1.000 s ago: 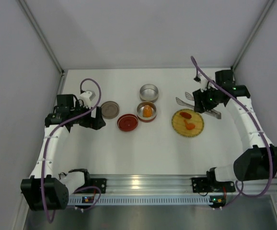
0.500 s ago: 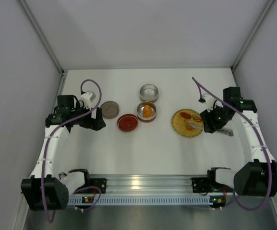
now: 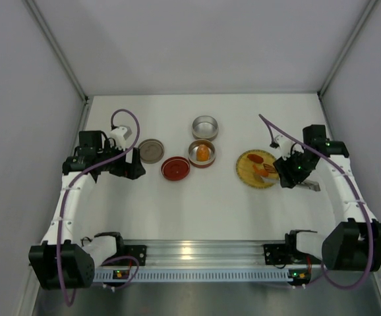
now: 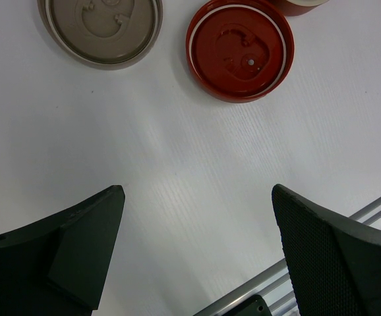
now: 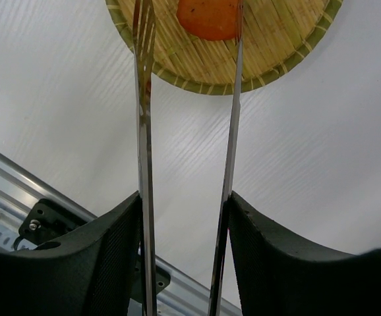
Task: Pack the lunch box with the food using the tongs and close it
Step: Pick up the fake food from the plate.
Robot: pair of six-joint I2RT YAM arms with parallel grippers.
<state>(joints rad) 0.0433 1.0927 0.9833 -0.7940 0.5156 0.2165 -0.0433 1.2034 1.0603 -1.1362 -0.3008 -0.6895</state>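
My right gripper (image 5: 185,204) is shut on the slim silver tongs (image 5: 142,125), one finger pressing each arm from outside. The tongs reach out over the yellow woven plate (image 5: 279,56), and an orange lump of food (image 5: 210,16) lies between their two tips. From above, the plate (image 3: 246,172) carries two orange lumps of food (image 3: 260,158). A round tin (image 3: 202,153) of the lunch box holds another orange lump, and an empty tin (image 3: 204,126) stands behind it. My left gripper (image 4: 197,197) hangs open over bare table near the red lid (image 4: 240,49).
A grey lid (image 4: 101,29) lies left of the red lid. From above, the grey lid (image 3: 151,150) and red lid (image 3: 176,168) sit between my left gripper (image 3: 130,164) and the tins. The aluminium rail (image 3: 197,253) runs along the near edge.
The right arm has swung from the back right down toward the plate, carrying the tongs; their tips now straddle a lump. The left arm has not moved.
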